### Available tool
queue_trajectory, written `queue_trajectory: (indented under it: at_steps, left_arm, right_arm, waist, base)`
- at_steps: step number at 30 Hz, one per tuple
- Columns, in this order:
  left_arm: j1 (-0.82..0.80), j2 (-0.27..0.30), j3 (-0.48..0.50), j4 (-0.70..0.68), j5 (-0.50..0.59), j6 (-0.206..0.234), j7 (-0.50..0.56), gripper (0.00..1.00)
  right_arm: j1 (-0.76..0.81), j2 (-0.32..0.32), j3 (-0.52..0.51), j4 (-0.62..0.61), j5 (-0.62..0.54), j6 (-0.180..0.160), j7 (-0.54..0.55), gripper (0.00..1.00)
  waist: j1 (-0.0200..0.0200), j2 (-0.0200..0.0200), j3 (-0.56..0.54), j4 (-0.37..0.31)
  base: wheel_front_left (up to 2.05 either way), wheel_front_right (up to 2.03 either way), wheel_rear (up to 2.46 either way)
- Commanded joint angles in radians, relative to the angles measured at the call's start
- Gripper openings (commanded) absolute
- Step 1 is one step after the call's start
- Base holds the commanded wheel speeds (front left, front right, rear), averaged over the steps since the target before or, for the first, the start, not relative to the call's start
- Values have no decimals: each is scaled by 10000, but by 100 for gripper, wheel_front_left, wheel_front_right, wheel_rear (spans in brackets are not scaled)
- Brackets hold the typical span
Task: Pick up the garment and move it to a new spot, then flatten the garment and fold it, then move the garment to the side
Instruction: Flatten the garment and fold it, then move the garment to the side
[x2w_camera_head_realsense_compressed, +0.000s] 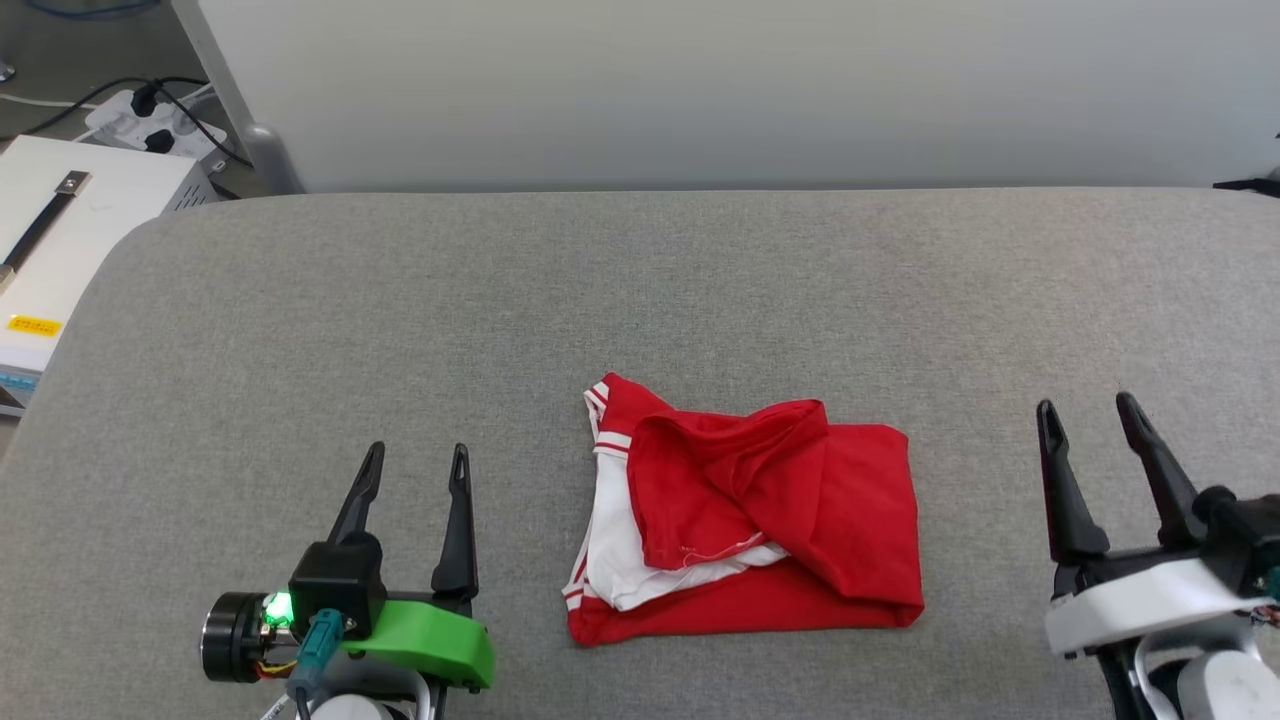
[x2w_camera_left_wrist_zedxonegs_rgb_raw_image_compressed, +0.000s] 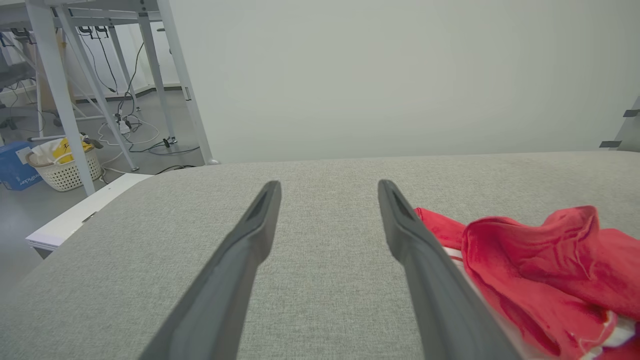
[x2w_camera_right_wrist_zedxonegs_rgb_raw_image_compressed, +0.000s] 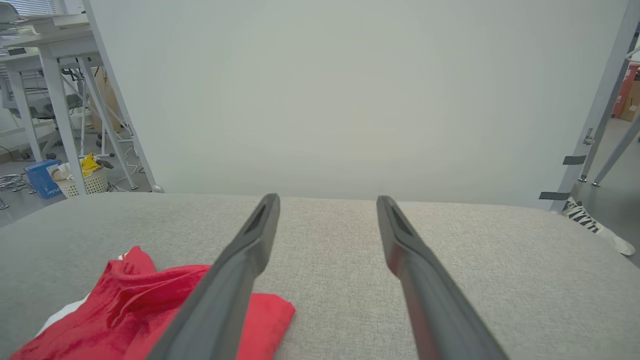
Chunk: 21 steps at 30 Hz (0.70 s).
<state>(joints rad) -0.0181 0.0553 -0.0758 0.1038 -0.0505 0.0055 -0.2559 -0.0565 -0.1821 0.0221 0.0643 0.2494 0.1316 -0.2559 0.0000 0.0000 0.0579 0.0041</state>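
Leftward of garment (x2w_camera_head_realsense_compressed: 745, 520), yellow label (x2w_camera_head_realsense_compressed: 33, 325) on box (x2w_camera_head_realsense_compressed: 100, 215): unreadable.

The garment (x2w_camera_head_realsense_compressed: 745, 525) is seen crumpled on the grey padded surface (x2w_camera_head_realsense_compressed: 400, 300), flanked by the left gripper (x2w_camera_head_realsense_compressed: 415, 470) and right gripper (x2w_camera_head_realsense_compressed: 1088, 410), both spread open and empty

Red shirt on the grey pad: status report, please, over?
Left gripper open, empty. Right gripper open, empty. Red-and-white jersey T-shirt loosely bunched between them on grey fabric pad, untouched. Nothing in the way.
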Motion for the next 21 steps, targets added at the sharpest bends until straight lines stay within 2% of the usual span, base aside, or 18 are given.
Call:
queue_trajectory:
  at_steps: [1, 10, 21]
  left_arm:
    - [186, -43, 12, -74, 69, -40, -59, 100]
    - [445, -44, 122, -127, 112, -16, -59, 100]
    - [541, -45, 170, -95, 128, -29, -59, 100]
  right_arm:
    - [294, 137, -102, -108, -149, -9, -57, 100]
    - [1200, 683, -258, -466, -498, -9, -58, 100]
    - [1185, 628, -97, -432, -677, -9, -58, 100]
  waist:
    - [0, 0, -54, 12]
    - [0, 0, -116, 100]
    - [0, 0, -150, 208]
  base:
    - [0, 0, 0]
    - [0, 0, 0]
    - [0, 0, 0]
